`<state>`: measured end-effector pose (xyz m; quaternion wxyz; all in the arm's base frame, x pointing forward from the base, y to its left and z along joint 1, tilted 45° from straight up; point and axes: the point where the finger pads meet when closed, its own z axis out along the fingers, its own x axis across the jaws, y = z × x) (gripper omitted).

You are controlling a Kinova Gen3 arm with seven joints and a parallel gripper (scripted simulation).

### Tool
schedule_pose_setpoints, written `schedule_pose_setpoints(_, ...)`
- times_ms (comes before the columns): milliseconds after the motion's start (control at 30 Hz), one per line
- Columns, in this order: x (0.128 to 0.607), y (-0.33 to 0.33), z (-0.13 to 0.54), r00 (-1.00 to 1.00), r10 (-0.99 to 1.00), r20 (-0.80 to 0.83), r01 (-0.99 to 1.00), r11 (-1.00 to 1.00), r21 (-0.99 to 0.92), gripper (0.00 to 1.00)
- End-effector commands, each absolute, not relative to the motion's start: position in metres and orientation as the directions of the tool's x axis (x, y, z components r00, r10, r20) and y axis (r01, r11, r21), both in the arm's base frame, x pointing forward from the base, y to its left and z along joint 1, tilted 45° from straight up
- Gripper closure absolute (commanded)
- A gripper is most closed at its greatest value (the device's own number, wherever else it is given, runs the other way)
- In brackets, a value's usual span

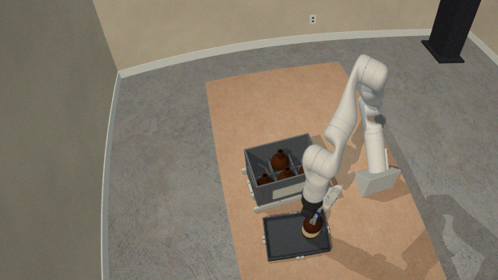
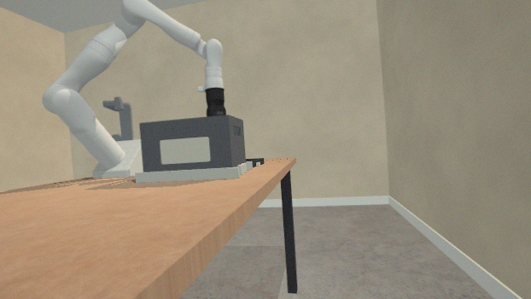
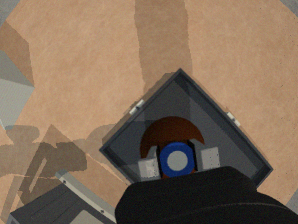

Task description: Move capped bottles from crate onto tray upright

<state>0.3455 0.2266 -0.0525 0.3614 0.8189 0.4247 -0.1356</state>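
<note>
My gripper [image 1: 315, 218] is shut on the neck of a brown bottle with a blue cap [image 1: 311, 226] and holds it upright over the near right part of the dark tray [image 1: 296, 237]. In the wrist view the blue cap [image 3: 176, 160] sits between my two light finger pads, with the tray [image 3: 188, 131] below. I cannot tell whether the bottle's base touches the tray. The grey crate [image 1: 277, 173] behind the tray holds several brown bottles [image 1: 280, 159]; I cannot make out their tops. In the exterior view the crate [image 2: 192, 143] hides the tray and the bottle.
The arm's white base [image 1: 376, 180] stands right of the crate. The crate rests on a light plate [image 2: 189, 174] near the table's edge. The table's left edge [image 2: 273, 175] drops to the floor close to the tray.
</note>
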Motion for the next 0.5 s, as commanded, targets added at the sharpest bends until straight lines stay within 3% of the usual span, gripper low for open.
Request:
schedule_pose_setpoints(0,0.3460,0.2258,-0.0542,0.603,0.598,-0.528,0.793,-0.381,0.475,1.00)
schedule_pose_setpoints(467,0.3472,0.2249,-0.0544,0.605,0.597,-0.527,0.792,-0.382,0.476,1.00)
